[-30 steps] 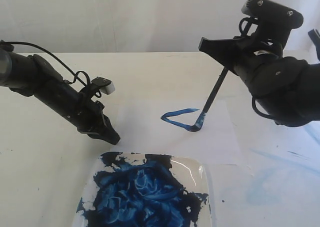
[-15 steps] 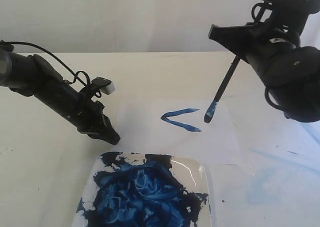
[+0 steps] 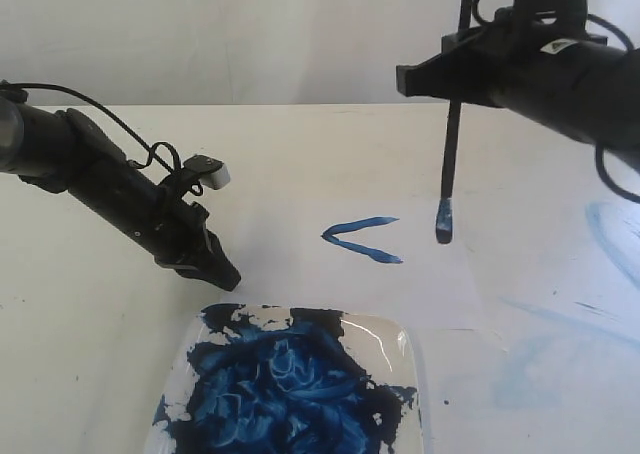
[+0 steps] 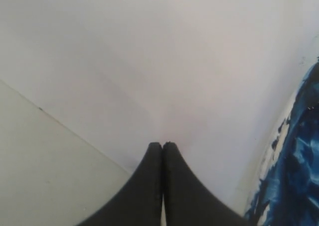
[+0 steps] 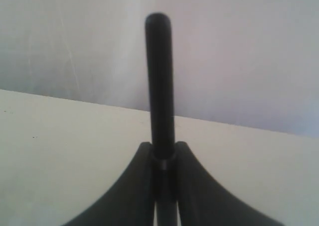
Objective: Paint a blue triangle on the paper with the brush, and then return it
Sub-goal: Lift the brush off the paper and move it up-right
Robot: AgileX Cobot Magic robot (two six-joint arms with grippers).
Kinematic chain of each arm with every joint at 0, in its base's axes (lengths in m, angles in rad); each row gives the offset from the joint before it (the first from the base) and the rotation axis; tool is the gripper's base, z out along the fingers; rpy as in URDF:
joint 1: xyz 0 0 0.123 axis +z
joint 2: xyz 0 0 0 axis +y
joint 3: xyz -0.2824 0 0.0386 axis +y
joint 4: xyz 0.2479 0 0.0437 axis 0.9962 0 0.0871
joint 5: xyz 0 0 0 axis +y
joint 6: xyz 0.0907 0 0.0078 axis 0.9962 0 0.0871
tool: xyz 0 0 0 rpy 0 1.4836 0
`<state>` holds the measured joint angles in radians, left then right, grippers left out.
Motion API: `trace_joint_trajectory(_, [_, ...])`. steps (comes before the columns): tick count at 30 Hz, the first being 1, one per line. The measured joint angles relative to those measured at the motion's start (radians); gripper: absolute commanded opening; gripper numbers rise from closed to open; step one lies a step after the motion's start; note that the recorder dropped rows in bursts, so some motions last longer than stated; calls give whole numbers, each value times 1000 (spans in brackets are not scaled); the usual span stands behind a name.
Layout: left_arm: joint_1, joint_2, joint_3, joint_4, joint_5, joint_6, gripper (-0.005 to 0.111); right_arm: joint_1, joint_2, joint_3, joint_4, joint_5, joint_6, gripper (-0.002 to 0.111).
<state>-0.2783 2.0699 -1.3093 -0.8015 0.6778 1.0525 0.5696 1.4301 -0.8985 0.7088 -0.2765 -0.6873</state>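
Your right gripper is clamped on the brush high on its black handle, with the jaws narrowed onto it. The brush hangs almost upright, blue tip down, just right of the triangle and apparently clear of the paper. The triangle has only two strokes, meeting at a point on the left — its right side is open. Your left gripper is pressed together and empty, low over the paper beside the paint tray.

Black left arm bears a looping cable, white block and tapered left end effector.
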Motion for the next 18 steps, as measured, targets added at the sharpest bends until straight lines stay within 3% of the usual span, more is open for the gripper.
trace_joint_trajectory(9, [0, 0, 0, 0, 2, 0, 0, -138, 0, -118, -534, 152, 359, 0])
trace_joint_trajectory(15, [0, 0, 0, 0, 2, 0, 0, -156, 0, -144, -796, 123, 633, 0])
trace_joint_trajectory(18, [0, 0, 0, 0, 3, 0, 0, -162, 11, -144, -1047, 51, 910, 0])
